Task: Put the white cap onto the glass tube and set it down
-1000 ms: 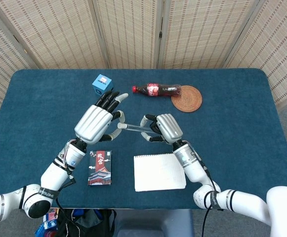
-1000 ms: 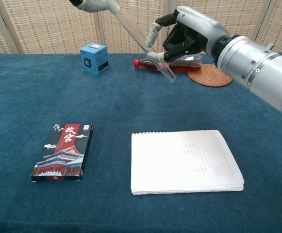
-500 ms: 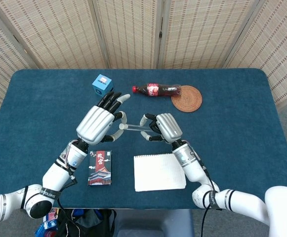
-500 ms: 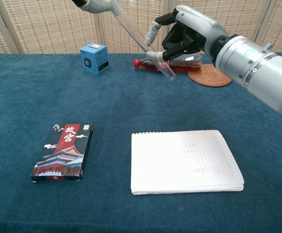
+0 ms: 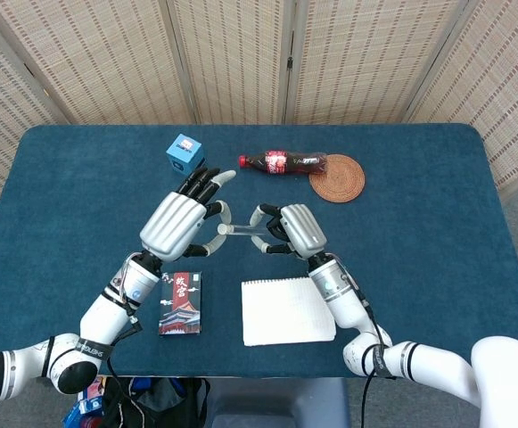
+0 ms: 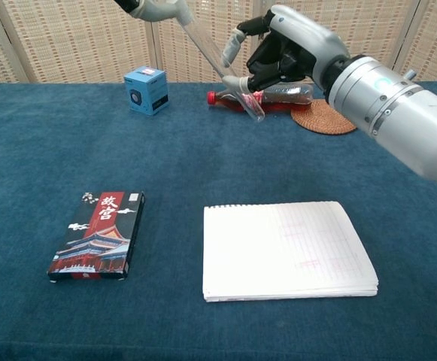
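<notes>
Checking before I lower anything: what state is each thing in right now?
Clear glass tube: airborne, tilted, held by both hands.
White cap: on the tube's end.
Left hand: gripping the cap.
Right hand: gripping the tube.
Red-capped cola bottle: lying down.
White notebook: closed, flat.

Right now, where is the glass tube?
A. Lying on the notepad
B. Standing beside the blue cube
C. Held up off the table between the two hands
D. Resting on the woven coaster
C: the glass tube slants in the air, gripped by the right hand, its upper end at the left hand, clear of the table.
</notes>
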Action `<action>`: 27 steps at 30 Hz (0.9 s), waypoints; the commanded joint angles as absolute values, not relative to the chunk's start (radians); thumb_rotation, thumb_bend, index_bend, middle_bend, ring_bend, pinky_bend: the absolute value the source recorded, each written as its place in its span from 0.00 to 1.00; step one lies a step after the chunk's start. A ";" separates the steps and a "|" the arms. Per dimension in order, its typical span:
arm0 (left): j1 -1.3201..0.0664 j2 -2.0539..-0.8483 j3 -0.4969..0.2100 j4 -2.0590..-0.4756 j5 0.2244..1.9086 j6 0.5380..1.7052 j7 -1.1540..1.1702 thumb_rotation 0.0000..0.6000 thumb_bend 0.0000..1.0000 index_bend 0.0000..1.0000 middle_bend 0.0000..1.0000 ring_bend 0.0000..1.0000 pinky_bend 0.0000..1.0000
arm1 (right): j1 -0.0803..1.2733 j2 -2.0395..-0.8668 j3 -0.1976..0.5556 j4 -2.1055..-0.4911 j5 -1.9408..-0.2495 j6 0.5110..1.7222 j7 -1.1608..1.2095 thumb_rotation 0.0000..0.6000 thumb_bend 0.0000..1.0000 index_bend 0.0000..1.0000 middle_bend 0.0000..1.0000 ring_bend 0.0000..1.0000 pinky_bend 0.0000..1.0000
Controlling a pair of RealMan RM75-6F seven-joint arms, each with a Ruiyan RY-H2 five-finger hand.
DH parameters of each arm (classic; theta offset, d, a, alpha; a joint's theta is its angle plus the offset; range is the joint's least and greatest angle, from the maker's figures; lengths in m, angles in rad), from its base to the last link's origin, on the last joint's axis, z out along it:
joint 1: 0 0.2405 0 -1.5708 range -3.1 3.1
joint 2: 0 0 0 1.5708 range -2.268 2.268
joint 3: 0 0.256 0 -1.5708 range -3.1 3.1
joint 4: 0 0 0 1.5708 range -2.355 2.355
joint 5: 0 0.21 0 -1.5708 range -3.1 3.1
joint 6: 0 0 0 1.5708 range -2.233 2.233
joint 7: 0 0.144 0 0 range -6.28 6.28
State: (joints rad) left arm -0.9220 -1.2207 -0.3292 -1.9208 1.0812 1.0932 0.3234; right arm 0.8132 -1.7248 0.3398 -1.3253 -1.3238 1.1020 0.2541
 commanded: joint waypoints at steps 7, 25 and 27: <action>-0.923 -1.232 -0.328 -1.914 1.083 1.094 0.320 1.00 0.40 0.58 0.02 0.00 0.00 | 0.817 -1.736 0.343 -1.319 -1.335 1.115 0.270 1.00 0.75 0.81 1.00 1.00 1.00; -0.921 -1.163 -0.308 -1.921 1.019 1.030 0.335 1.00 0.34 0.00 0.00 0.00 0.00 | 0.812 -1.660 0.310 -1.333 -1.300 1.047 0.142 1.00 0.75 0.83 1.00 1.00 1.00; -0.915 -1.147 -0.300 -1.912 1.014 1.025 0.340 1.00 0.34 0.00 0.00 0.00 0.00 | 0.813 -1.632 0.303 -1.342 -1.288 1.023 0.100 1.00 0.75 0.83 1.00 1.00 1.00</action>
State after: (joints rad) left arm -0.9186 -1.1537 -0.3046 -1.9165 1.0183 1.0298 0.3368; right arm 0.8128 -1.6564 0.3110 -1.3328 -1.3004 1.0447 0.1305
